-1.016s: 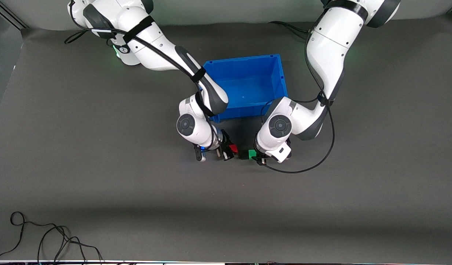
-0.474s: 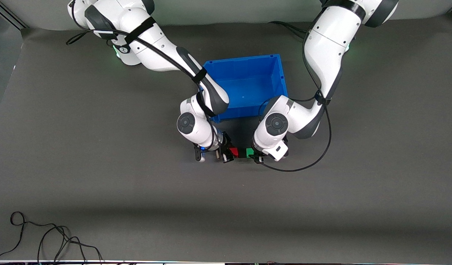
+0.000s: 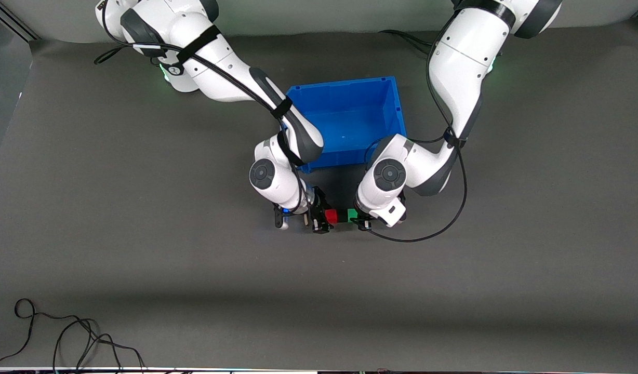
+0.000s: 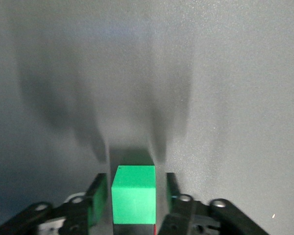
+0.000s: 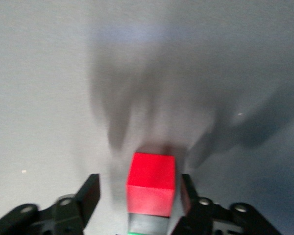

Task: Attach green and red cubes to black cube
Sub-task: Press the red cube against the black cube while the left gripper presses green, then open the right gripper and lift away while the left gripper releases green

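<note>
The red cube (image 3: 331,216), the black cube (image 3: 342,216) and the green cube (image 3: 352,215) lie in one row on the grey table, the black one in the middle and touching both. My right gripper (image 3: 321,220) is open around the red cube (image 5: 151,190), with the black cube (image 5: 147,223) past it; one finger (image 5: 186,188) is close to the cube. My left gripper (image 3: 361,220) is open around the green cube (image 4: 133,200), a small gap on each side, with the black cube (image 4: 133,229) past it.
A blue bin (image 3: 345,83) stands between the arms, farther from the front camera than the cubes. A black cable (image 3: 64,337) lies near the table's front edge toward the right arm's end.
Both grippers opened wider. The red and green cubes slid up against the black cube, so the three now sit in one line.
</note>
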